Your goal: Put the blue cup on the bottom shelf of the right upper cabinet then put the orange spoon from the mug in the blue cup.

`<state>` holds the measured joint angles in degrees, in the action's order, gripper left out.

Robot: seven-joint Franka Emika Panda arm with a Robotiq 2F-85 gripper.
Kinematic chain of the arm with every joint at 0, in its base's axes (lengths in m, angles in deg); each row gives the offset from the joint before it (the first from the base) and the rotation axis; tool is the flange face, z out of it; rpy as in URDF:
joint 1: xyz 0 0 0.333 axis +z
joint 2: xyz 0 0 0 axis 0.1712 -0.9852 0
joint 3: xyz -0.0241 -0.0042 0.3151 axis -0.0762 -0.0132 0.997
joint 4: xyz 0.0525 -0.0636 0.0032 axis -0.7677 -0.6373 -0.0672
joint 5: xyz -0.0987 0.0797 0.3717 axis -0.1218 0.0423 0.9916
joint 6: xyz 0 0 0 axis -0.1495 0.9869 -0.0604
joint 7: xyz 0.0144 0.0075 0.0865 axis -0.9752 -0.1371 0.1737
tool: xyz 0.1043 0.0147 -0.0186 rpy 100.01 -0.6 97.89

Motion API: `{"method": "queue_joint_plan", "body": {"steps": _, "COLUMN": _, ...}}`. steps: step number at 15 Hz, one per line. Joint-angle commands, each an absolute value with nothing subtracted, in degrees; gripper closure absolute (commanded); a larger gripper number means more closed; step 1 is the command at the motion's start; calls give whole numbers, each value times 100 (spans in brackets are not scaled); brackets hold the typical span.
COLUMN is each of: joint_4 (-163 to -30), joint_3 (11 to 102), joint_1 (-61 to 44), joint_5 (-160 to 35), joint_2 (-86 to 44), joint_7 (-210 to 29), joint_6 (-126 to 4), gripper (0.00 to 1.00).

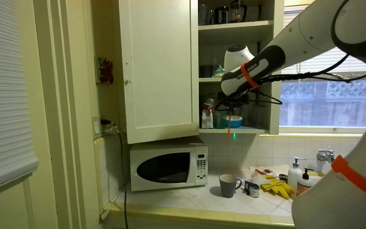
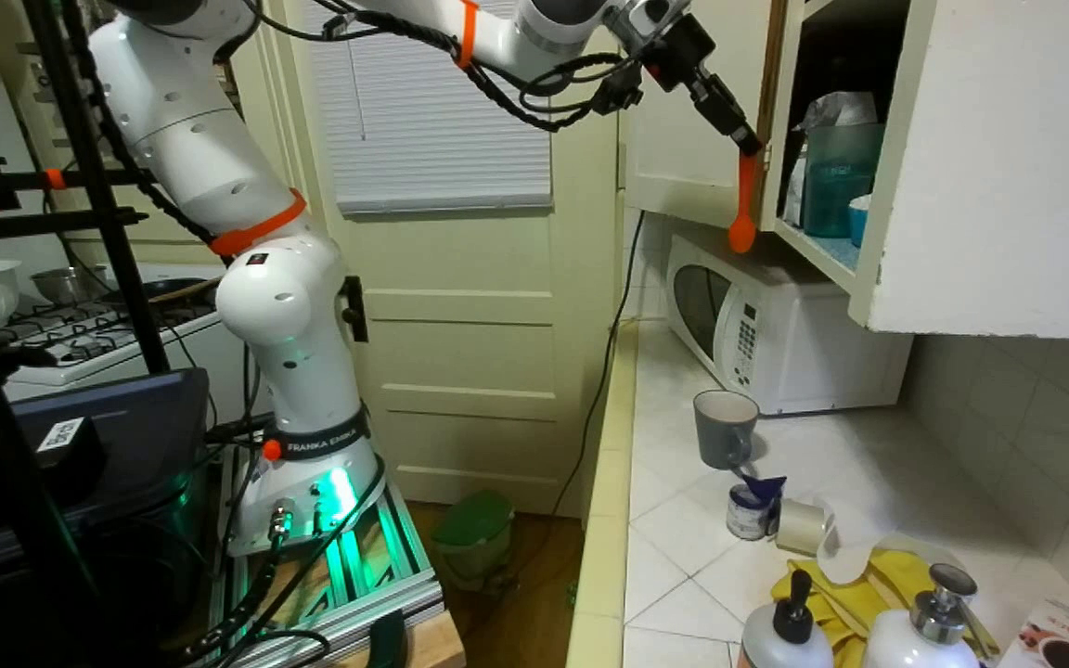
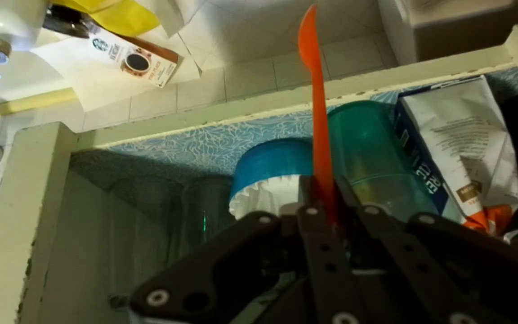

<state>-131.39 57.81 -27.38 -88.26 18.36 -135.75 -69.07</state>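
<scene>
gripper (image 3: 325, 191): jaws clamped on orange spoon (image 3: 319, 103), which hangs in front of blue cup (image 3: 361, 139), apart from it. cup upright, bottom shelf (image 3: 182, 144) directly under, blue dish (image 3: 270, 157) just beside, mug (image 1: 228, 186) well below.

Tbh just one orange spoon (image 2: 745, 199), one blue cup (image 2: 839, 183), one grey mug (image 2: 722, 434), one low blue dish (image 1: 234, 122), one microwave (image 1: 167, 168) and one green bin (image 2: 475, 540), but a solid two pump bottles (image 1: 294, 178).
</scene>
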Motion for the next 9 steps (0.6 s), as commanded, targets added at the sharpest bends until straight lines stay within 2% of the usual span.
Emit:
{"method": "queue_joint_plan", "body": {"steps": 1, "joint_4": -13438, "joint_3": 5920, "joint_1": -3036, "joint_5": -9266, "joint_2": 2042, "joint_7": -13600, "joint_6": -7513, "gripper": 97}}
{"method": "queue_joint_plan", "body": {"steps": 9, "joint_4": -13386, "joint_3": 6105, "joint_1": -3343, "joint_5": -9462, "joint_2": 2101, "joint_7": -13489, "joint_6": -8345, "gripper": 97}}
